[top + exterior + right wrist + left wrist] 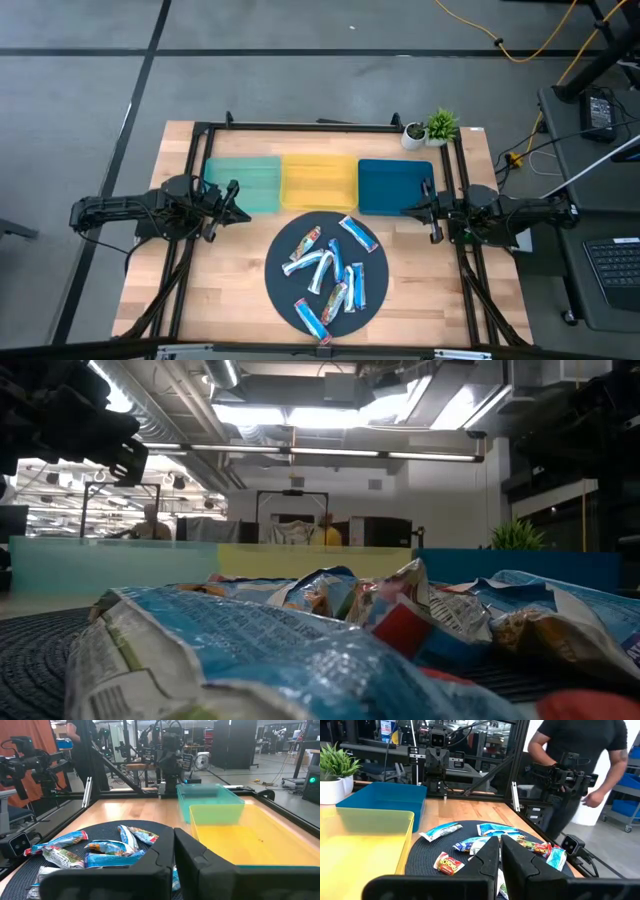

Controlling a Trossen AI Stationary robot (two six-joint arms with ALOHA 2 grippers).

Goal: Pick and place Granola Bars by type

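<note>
Granola Bars piled on the round dark mat; left pincer and right pincer flank it, both pinched closed, holding nothing.

Teal tray, yellow tray and blue tray abut (potted plant behind); round dark mat in front.

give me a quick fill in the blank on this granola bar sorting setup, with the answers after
1. The granola bars lie piled on a round dark ____.
2. Of the three trays, the yellow tray sits in the ____.
3. Both the left claw and the right claw are ____, holding nothing.
4. The small potted plant stands nearest the ____ tray.

Answers: mat; middle; shut; blue
</note>
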